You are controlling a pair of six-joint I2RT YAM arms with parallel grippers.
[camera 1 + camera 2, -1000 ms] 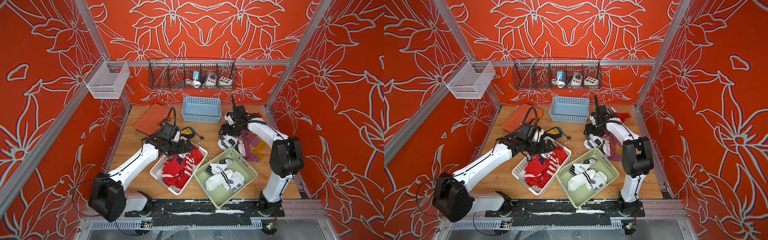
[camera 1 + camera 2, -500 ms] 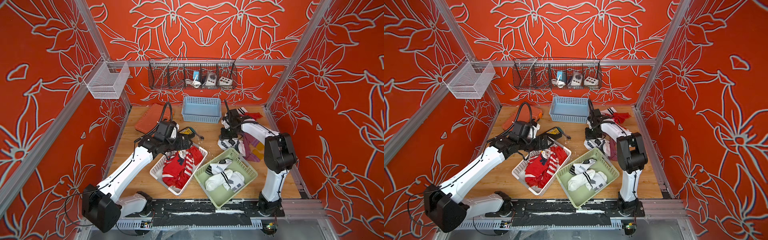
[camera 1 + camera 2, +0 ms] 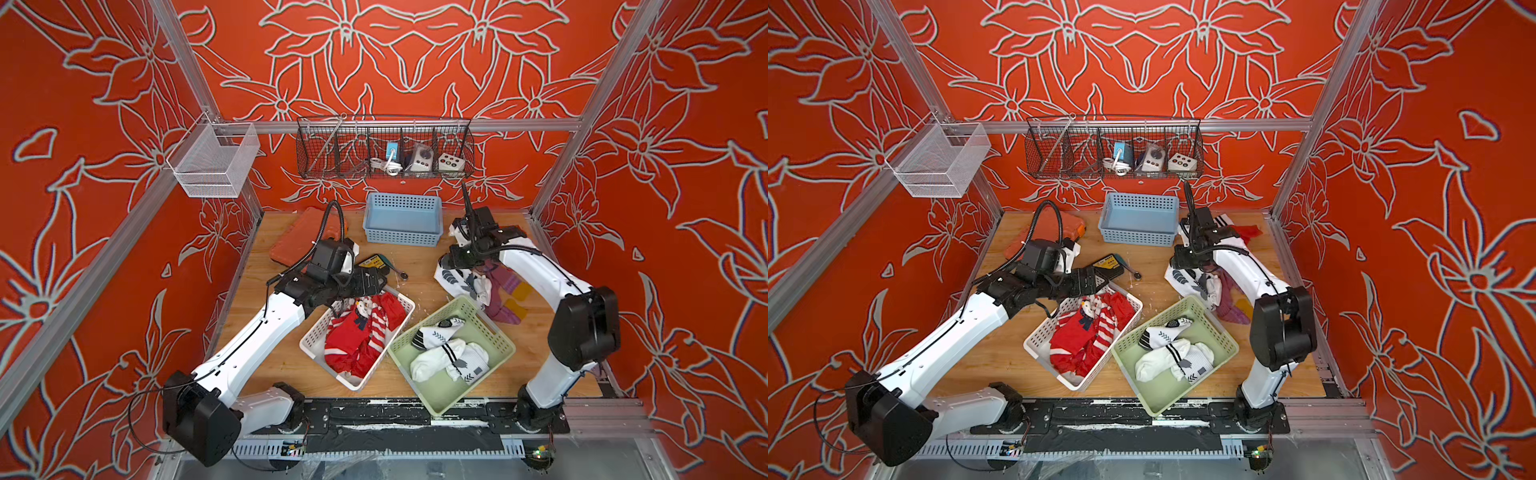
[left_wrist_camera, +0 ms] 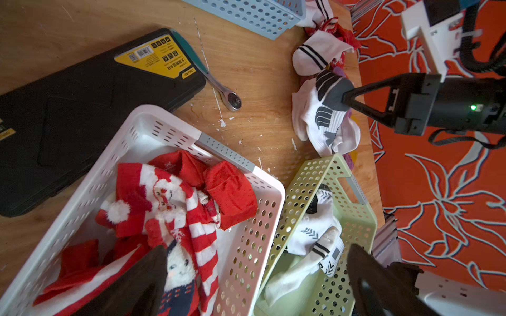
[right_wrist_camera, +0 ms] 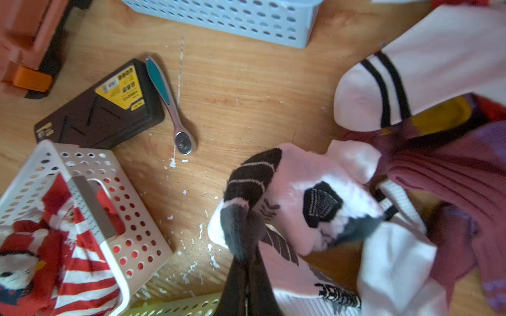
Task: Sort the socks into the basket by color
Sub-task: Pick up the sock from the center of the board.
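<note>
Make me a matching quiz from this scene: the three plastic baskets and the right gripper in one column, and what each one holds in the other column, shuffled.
Column one:
1. white basket
2. green basket
3. blue basket
4. right gripper

Column two:
A. shut on the grey-toed sock
B. red socks
C. nothing seen inside
D. white socks

Pairs: 1-B, 2-D, 3-C, 4-A
</note>
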